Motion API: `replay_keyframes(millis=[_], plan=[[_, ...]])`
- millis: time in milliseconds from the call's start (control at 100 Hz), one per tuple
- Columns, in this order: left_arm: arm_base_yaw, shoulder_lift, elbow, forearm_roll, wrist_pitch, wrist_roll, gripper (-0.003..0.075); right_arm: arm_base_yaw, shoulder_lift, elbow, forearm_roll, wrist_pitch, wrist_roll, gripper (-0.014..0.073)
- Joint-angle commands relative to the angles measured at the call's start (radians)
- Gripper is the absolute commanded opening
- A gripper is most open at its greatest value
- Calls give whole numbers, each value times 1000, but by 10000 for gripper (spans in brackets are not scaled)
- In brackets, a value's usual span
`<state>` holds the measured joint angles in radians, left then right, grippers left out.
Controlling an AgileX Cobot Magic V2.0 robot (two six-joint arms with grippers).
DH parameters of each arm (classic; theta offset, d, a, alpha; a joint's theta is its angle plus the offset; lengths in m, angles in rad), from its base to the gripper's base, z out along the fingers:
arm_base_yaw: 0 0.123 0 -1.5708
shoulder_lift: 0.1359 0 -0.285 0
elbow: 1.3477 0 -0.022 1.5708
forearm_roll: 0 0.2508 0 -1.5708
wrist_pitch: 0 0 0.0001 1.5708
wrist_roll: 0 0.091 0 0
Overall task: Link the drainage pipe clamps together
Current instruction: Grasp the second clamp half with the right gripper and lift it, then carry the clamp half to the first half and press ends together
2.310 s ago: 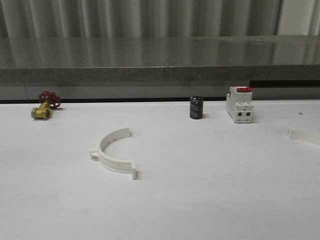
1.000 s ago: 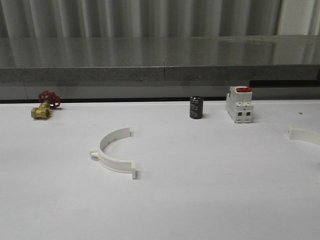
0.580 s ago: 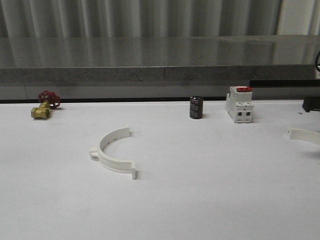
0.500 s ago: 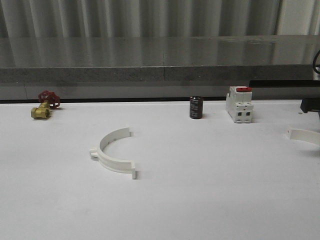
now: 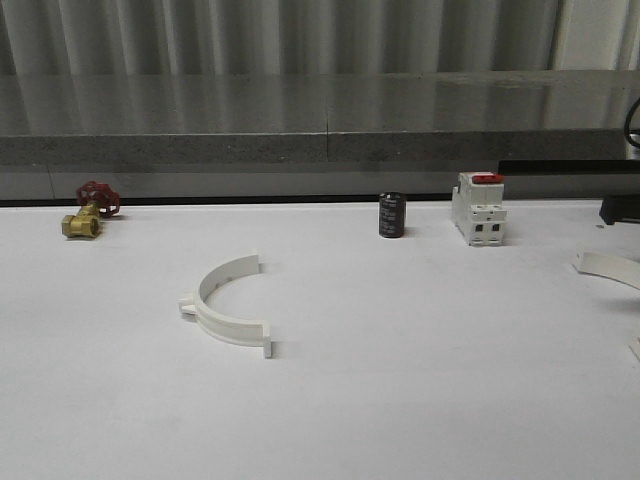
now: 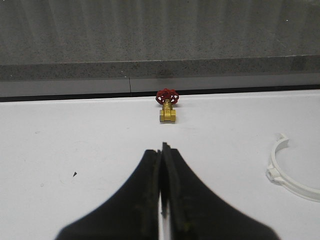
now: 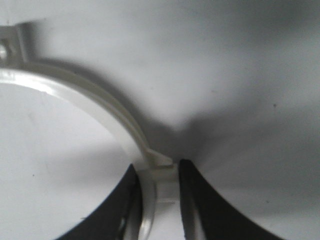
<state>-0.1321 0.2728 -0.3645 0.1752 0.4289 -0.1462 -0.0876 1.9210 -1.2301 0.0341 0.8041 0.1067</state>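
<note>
At the tabletop's [image 5: 420, 400] far right edge, the right clamp half [image 5: 610, 266] has tilted and shifted a little from where it lay 0.5 s ago, and the dark arm part that came in above it now sits close by; the wrist view explains why, for the right tool [image 7: 159, 192] has its 2 black fingers [image 7: 197, 200] pressed against either side of that half-ring's band, gripping it beside a small rib. I judge the pickup has just been made, so carrying it across to its mate is what remains. The left clamp half [image 5: 228, 308] lies flat, well apart, unmoved. The left tool [image 6: 161, 192] hangs clenched on nothing. Both halves are glossy white moulded plastic, thin curved bands with flat end tabs; the tabletop is matte white.
</note>
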Motion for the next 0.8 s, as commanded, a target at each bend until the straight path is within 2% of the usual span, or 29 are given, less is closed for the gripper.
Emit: replay_keyframes(millis=[0, 170, 290, 400, 600, 790], plan=[[4, 8, -27, 4, -83, -2, -21, -4, -49, -37, 15, 4, -4, -66], [4, 8, -27, 4, -83, -2, -21, 10, -77, -94, 11, 51, -4, -66], [4, 8, -27, 4, -83, -2, -21, 62, -91, -161, 9, 105, -4, -65], [4, 8, -27, 4, -83, -2, -21, 140, -91, -218, -6, 150, 8, -65], [4, 8, -27, 4, -83, -2, -21, 305, -89, -284, -110, 177, 175, -65], [4, 8, -27, 4, -83, -2, -21, 425, -76, -313, -117, 208, 190, -65]])
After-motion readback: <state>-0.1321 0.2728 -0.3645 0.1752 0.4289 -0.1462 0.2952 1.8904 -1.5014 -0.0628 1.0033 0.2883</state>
